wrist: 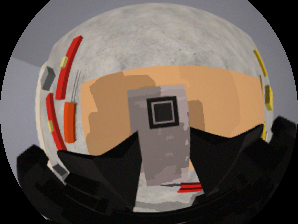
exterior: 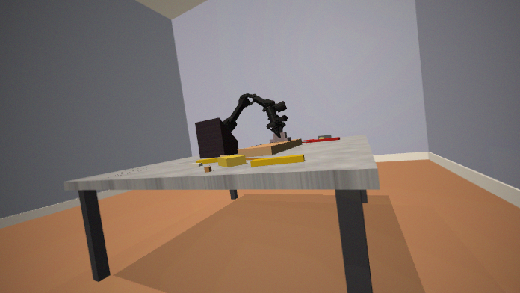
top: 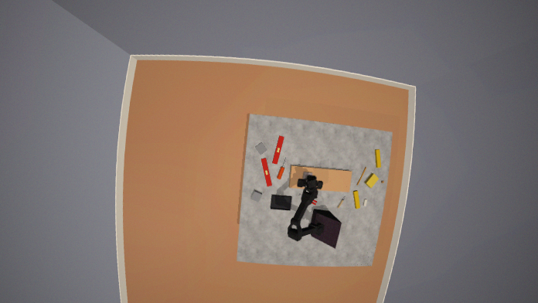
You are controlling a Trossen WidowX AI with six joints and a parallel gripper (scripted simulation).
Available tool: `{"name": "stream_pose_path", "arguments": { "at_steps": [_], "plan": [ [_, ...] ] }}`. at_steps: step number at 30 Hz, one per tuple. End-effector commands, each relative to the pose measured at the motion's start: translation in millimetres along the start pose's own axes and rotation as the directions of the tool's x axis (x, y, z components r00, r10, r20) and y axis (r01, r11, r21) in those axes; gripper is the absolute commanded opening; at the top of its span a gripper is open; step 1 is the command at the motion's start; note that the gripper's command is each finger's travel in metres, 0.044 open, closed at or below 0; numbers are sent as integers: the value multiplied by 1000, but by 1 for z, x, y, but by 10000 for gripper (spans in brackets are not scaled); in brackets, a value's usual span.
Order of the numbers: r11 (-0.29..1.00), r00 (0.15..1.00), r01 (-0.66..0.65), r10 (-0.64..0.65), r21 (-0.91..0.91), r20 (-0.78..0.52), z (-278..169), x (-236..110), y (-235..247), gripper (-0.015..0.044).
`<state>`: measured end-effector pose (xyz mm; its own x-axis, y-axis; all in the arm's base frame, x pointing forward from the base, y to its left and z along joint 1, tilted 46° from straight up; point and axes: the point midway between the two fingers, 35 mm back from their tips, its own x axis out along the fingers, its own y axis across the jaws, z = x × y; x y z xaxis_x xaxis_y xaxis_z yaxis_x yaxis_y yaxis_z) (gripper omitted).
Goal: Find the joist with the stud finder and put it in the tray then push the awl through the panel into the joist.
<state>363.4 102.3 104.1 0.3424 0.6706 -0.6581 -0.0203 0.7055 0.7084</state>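
My gripper (top: 309, 178) (exterior: 278, 135) (wrist: 161, 130) is shut on the stud finder (exterior: 284, 137) (wrist: 165, 150), a pinkish-grey block. Its square screen is dark, not lit, in the wrist view. It is upright on or just above the left part of the tan floor panel (top: 336, 181) (exterior: 258, 150) (wrist: 225, 100); any small gap is too small to tell. The black tray (top: 280, 202) lies left of the arm, below the panel's left end in the top view. What looks like the awl (top: 341, 202), tan-handled with a grey tip, lies below the panel's right part. No hole is visible; part of the panel is hidden.
Two red levels (top: 277, 150) (top: 266, 172), an orange-handled tool (top: 280, 172) and grey blocks (top: 260, 148) (top: 256, 195) lie left. A red-handled tool (top: 314, 202) is beside the forearm. Yellow pieces (top: 378, 158) (top: 372, 180) (top: 356, 199) and a thin brown stick (top: 361, 176) lie right.
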Motion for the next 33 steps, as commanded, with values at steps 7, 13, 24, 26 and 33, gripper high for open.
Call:
{"name": "stream_pose_path", "arguments": {
  "at_steps": [7, 13, 24, 26, 33],
  "plan": [
    [1000, 1000, -18, 18, -11, -4, 0, 0, 39, 0],
    [1000, 1000, -19, 19, -11, -3, 0, -1, 56, 0],
    [1000, 1000, -20, 20, -11, -3, 0, -1, 75, 0],
    [1000, 1000, -20, 20, -11, -3, 0, -1, 75, 0],
    [1000, 1000, -11, 11, -6, 1, 0, -1, 69, 0]
  ]
}}
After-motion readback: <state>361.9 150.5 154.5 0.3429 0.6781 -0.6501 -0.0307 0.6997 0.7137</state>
